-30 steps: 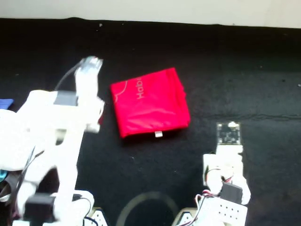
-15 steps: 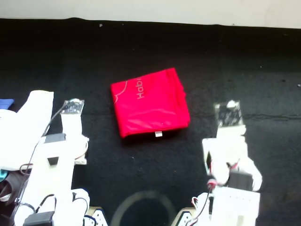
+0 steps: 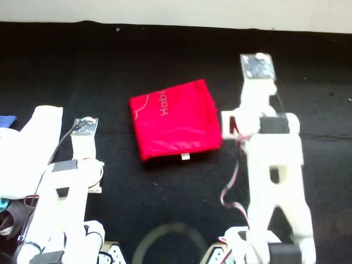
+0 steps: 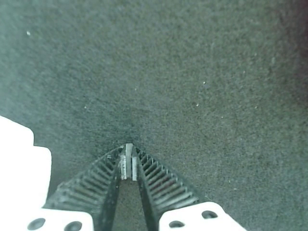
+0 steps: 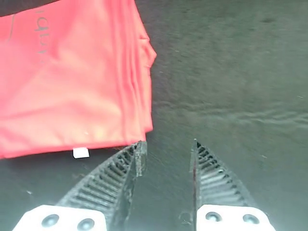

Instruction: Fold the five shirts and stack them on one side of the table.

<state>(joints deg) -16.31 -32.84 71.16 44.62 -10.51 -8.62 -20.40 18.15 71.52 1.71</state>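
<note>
There is one red folded shirt with one small white tag, on one black table. There are two white arms, the left arm and the right arm. There are two grippers, the left gripper and the right gripper. There is one white heap, seemingly cloth, and one blue scrap.
</note>
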